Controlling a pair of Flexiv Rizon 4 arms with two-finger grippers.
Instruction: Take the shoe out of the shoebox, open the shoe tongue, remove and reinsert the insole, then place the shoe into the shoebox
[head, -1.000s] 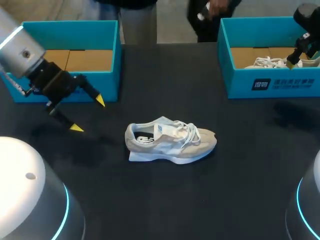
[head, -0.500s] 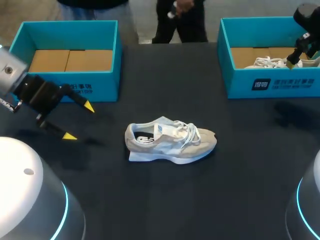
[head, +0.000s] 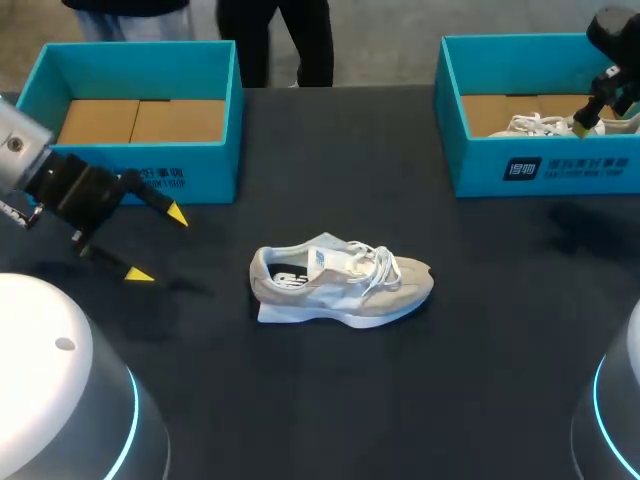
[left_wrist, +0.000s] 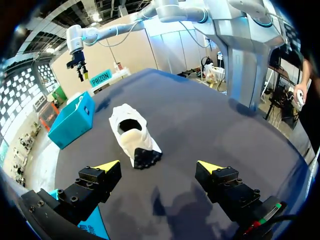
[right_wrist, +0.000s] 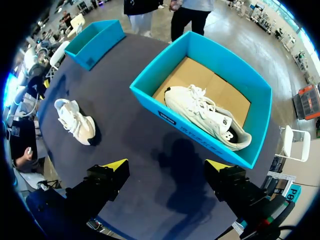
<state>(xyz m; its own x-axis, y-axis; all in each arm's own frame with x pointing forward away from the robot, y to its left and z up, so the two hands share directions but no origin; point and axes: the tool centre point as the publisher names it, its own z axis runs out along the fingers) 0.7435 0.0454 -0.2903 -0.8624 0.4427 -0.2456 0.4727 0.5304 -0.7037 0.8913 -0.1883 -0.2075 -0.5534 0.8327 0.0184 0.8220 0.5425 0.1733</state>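
Shoe (head: 340, 285) first: it stands on its sole near the middle of the dark table (head: 330, 420), toe toward my right, laces tied, outside both boxes and touched by nothing. The left shoebox (head: 140, 175) at the far left corner shows only its cardboard floor. The right shoebox (head: 540, 170) at the far right corner holds a second shoe (right_wrist: 207, 117), standing on its sole.

The left gripper (head: 158, 243) hangs low over the table in front of the left shoebox, well apart from the shoe. Its fingers are spread wide with nothing between them. In its wrist view the shoe's heel faces the gap.

The right gripper (right_wrist: 165, 165) is above the right shoebox's near side. Its fingers are also spread wide and hold nothing.
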